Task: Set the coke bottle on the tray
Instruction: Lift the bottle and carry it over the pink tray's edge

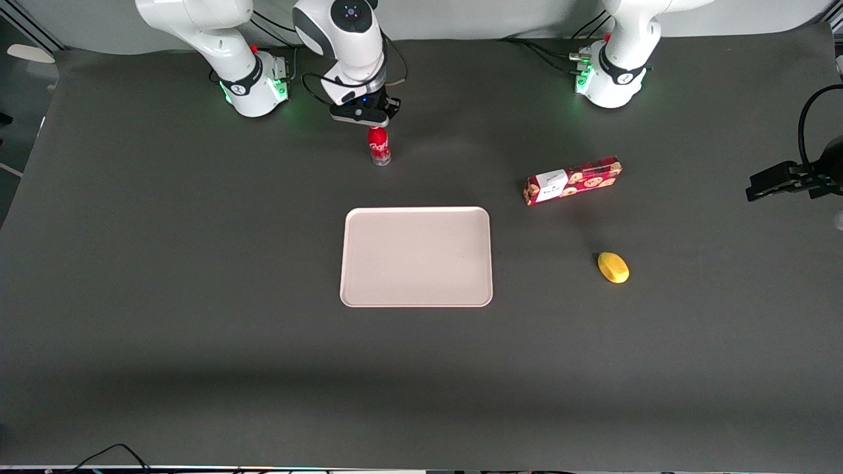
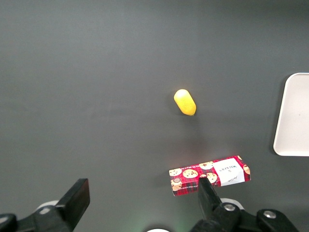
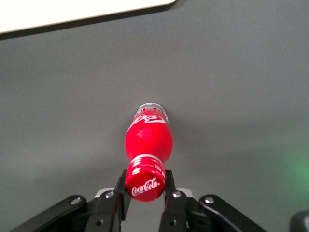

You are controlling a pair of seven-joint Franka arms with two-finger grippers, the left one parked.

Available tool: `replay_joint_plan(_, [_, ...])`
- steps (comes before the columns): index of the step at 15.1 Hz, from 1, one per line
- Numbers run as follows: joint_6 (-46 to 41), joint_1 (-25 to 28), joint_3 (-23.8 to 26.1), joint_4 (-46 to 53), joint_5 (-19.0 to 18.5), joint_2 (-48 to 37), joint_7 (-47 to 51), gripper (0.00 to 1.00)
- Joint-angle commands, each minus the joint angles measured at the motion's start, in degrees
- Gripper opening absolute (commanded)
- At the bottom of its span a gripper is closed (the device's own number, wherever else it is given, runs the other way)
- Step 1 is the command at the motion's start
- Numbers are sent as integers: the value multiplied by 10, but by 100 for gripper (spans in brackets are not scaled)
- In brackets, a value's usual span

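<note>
a dark grey table [image 1: 197, 316] fills the front view, seen from above; nearest the front camera among the objects is a large flat rectangular tray [image 1: 416, 258], pale pinkish-beige with rounded corners and a low rim, lying flat near the middle of the table with nothing on it; its edge also shows in the left wrist view [image 2: 293, 116] and a strip of it in the right wrist view [image 3: 72, 12]; toward the parked arm's end of the table, about level with the tray, lies a small yellow lemon-shaped object [image 1: 613, 267] [image 2: 185, 102]; a little farther from the camera than that, a long red cookie box [image 1: 572, 180] [image 2: 210, 176] with cookie pictures and a white label lies on its side, slightly angled; farther from the camera than the tray, and apart from it, stands the coke bottle [image 1: 379, 146], a small slim red bottle with white script lettering and a clear base, upright on the table and not on the tray; directly above it the gripper [image 1: 373, 124] of the working arm points straight down; in the right wrist view the two black fingers [image 3: 119, 195] are pressed against either side of the red cap, so the gripper [image 3: 145, 186] is pinching the top of the coke bottle [image 3: 148, 140], whose base still appears to meet the table surface.
</note>
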Motion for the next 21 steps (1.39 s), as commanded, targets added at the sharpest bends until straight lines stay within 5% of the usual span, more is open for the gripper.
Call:
replay_joint_plan(1, [-47,2,-18,45,-15,-21,-22,0])
replay_joint_plan(10, [-273,2,-176,341,-98,10,-152,0])
replay_joint_plan(14, [-286,1,-221,447,-193,142,-170,0])
replay_joint_plan(21, [-246,8,-243,534,-204,352,-126,0])
